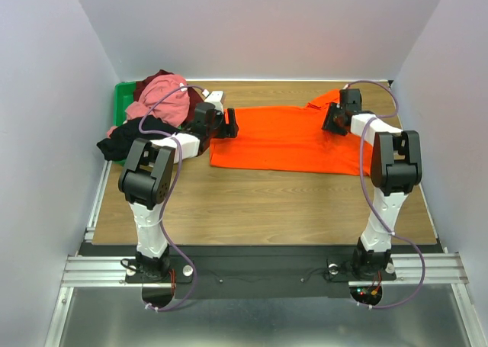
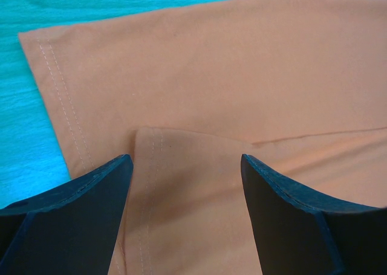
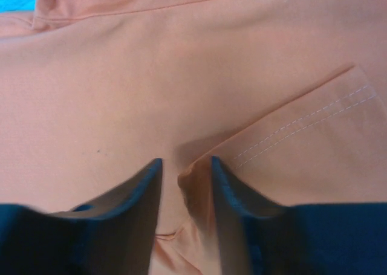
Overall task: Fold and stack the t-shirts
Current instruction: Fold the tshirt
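The wooden bench [image 1: 267, 210] carries the orange t-shirt [image 1: 290, 145] spread flat across its far middle, laid lengthwise between the two arms so that each can work one end of it. At the back left, a heap of other t-shirts [image 1: 160, 91], pink, dark maroon and black, lies over the green bin [image 1: 120, 103], apparently waiting its turn. This looks like the first fold of the orange one, with no stack begun. The left pincer [image 2: 186, 161] hangs low over the shirt's left end with its jaws spread wide and nothing between them but the cloth below; a stitched flap [image 2: 193, 190] lies doubled back onto the body there, probably the edge it means to take. The right pincer [image 3: 186, 161] sits at the opposite end, jaws partway apart around a raised ridge of orange cloth beside a turned-over hem [image 3: 302, 127]. Whether it actually pinches that ridge I cannot tell, since a shadowed gap shows on one side.
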Controlling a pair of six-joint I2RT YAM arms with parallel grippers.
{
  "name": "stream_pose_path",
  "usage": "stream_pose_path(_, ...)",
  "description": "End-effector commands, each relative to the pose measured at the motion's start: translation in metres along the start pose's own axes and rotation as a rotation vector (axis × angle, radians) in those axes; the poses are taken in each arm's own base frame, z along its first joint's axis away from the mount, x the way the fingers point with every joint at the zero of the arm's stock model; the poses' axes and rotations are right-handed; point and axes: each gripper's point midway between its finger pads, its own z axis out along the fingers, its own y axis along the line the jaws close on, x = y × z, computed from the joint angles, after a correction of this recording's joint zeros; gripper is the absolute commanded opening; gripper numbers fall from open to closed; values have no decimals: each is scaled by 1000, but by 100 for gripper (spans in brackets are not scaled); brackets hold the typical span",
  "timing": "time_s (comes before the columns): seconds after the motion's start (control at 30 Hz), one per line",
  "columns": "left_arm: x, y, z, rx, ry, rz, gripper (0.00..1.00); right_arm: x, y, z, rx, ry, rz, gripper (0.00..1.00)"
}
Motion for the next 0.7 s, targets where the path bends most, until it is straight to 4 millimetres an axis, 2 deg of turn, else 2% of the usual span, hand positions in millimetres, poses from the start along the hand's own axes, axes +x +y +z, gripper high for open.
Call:
stream_pose_path(0.0, -19, -6, -6, 32, -62, -1, 84, -22, 7, -9, -12, -74, -6, 51)
stream_pose_path(0.13, -30, -18, -15, 72, -106, 5, 84, -31, -1, -22, 33, -122, -1, 60)
stream_pose_path(0.23, -42, -34, -25, 106, -153, 24, 84, -42, -4, -34, 48, -173, 7, 67)
stream_pose_path(0.3, -45, -50, -27, 129, -171, 45, 84, -41, -4, -36, 48, -184, 19, 71)
stream_pose_path(0.43, -40, -66, -19, 187, -155, 37, 84, -36, -4, -26, 48, -166, 30, 73)
stream_pose_path(0.63, -23, -66, 5, 211, -113, 38, 84, -33, -8, -13, 71, -153, 35, 74)
stream_pose_path(0.67, -16, -63, 10, 202, -95, 37, 84, -31, -9, -9, 76, -149, 35, 74)
